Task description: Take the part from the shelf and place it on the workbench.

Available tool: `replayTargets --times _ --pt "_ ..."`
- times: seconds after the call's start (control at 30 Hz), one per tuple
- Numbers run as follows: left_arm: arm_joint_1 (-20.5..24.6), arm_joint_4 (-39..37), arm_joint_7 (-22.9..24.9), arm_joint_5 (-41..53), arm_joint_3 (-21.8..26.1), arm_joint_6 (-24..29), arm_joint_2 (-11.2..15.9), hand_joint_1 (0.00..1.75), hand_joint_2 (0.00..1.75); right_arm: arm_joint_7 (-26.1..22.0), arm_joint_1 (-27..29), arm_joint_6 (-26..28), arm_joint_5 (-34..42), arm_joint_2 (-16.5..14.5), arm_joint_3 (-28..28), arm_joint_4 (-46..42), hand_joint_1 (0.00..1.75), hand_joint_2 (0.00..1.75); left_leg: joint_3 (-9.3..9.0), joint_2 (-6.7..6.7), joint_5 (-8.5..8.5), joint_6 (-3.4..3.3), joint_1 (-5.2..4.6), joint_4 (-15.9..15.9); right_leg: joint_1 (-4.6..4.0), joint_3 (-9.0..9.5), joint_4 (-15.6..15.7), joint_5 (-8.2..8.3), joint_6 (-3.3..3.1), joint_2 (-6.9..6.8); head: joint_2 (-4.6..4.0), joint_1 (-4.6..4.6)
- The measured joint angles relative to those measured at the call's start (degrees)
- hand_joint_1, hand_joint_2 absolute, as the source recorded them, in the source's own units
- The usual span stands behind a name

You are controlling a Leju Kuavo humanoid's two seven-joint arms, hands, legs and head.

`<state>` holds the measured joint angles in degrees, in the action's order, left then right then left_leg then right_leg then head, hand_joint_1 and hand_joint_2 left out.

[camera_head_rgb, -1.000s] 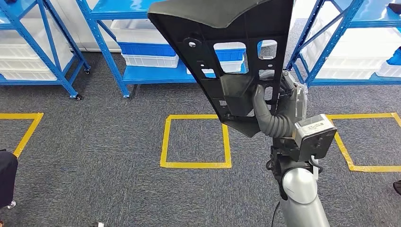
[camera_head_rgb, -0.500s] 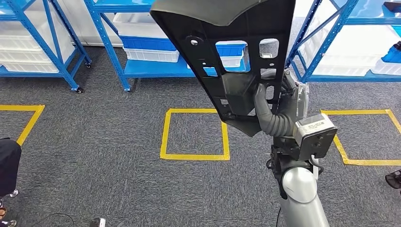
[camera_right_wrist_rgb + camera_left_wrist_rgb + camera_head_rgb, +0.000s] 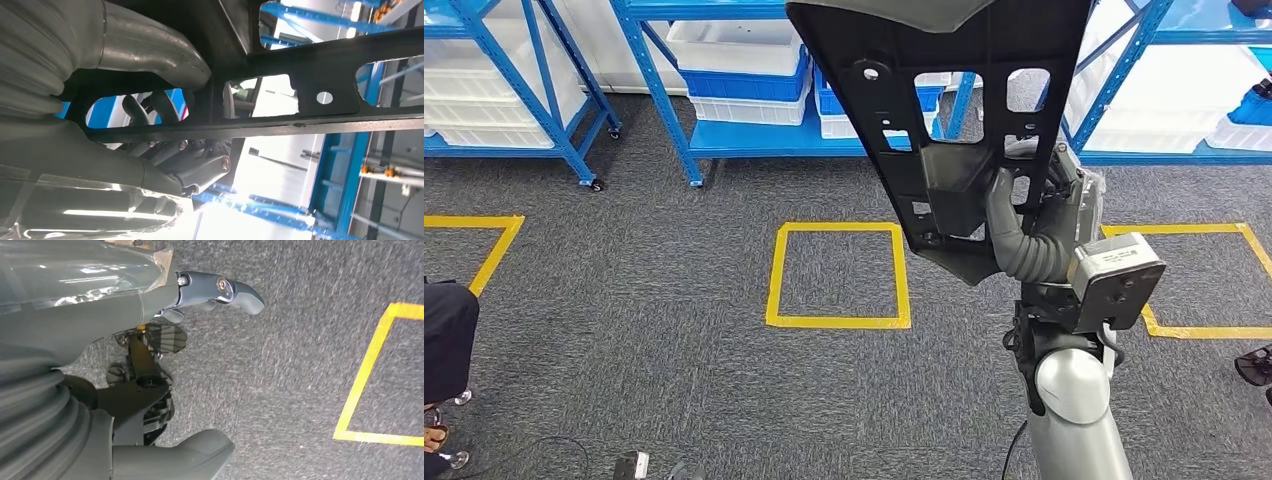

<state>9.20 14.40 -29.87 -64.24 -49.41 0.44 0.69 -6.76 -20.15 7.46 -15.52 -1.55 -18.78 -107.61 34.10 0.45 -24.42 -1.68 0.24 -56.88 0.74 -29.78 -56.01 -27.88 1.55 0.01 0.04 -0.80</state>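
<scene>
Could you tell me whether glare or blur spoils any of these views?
Head view: sharp and evenly lit, black part clearly readable. Right wrist view: the background behind the part is blown out white. Left wrist view: the robot hand is soft up close; the carpet is crisp.

Grey carpet floor [image 3: 674, 340] with yellow tape squares: one in the middle [image 3: 838, 274], part of one at left [image 3: 484, 245], another at right [image 3: 1214, 290]. Blue metal racks [image 3: 659, 90] on castors along the back, holding white bins [image 3: 739, 45] and blue bins [image 3: 744, 85]; more white bins on the left rack [image 3: 484, 95]. Person's dark clothing at left edge [image 3: 444, 335], a shoe at right edge [image 3: 1254, 365]. Cable on floor and part of my left hand near bottom [image 3: 629, 465]
</scene>
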Motion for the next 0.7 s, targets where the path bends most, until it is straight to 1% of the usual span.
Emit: replayTargets --times 0.03,0.17,0.3,0.47,0.7 --pt "0.00 0.00 0.01 0.00 0.00 0.00 0.03 0.00 1.75 0.01 0.00 0.03 0.00 0.01 0.03 0.01 1.75 1.75 0.08 0.00 0.23 0.07 0.13 0.08 -0.13 -0.15 -0.08 0.10 -0.16 0.02 0.00 0.01" --pt "0.04 0.00 0.08 0.09 0.01 0.02 0.03 0.00 1.75 0.01 -0.02 0.10 0.00 0.02 0.05 0.01 1.75 1.75 0.13 -0.03 0.76 0.80 0.41 0.48 -0.45 -0.43 -0.12 0.42 -0.70 0.02 0.00 0.01" --pt "0.17 0.00 0.52 0.71 0.28 0.07 0.04 0.00 1.75 -0.03 -0.07 0.13 0.25 0.05 0.25 0.01 1.75 1.75 0.16 -0.02 1.06 1.20 0.51 0.73 -0.61 -0.61 -0.14 0.61 -1.07 0.01 0.00 0.01" --pt "0.54 0.04 0.67 1.27 0.84 0.21 0.02 0.00 1.75 -0.16 -0.12 0.13 0.61 0.19 0.43 0.01 1.75 1.75 0.18 -0.02 1.16 1.36 0.50 0.75 -0.73 -0.68 -0.16 0.63 -1.09 0.01 0.00 0.00" --pt "0.83 0.11 0.74 1.36 1.28 0.38 0.01 0.00 1.75 -0.35 -0.54 0.11 0.96 0.37 0.80 0.17 1.75 1.75 0.21 -0.03 1.17 1.37 0.26 0.73 -0.70 -0.76 -0.16 0.66 -1.06 -0.01 0.00 0.00"
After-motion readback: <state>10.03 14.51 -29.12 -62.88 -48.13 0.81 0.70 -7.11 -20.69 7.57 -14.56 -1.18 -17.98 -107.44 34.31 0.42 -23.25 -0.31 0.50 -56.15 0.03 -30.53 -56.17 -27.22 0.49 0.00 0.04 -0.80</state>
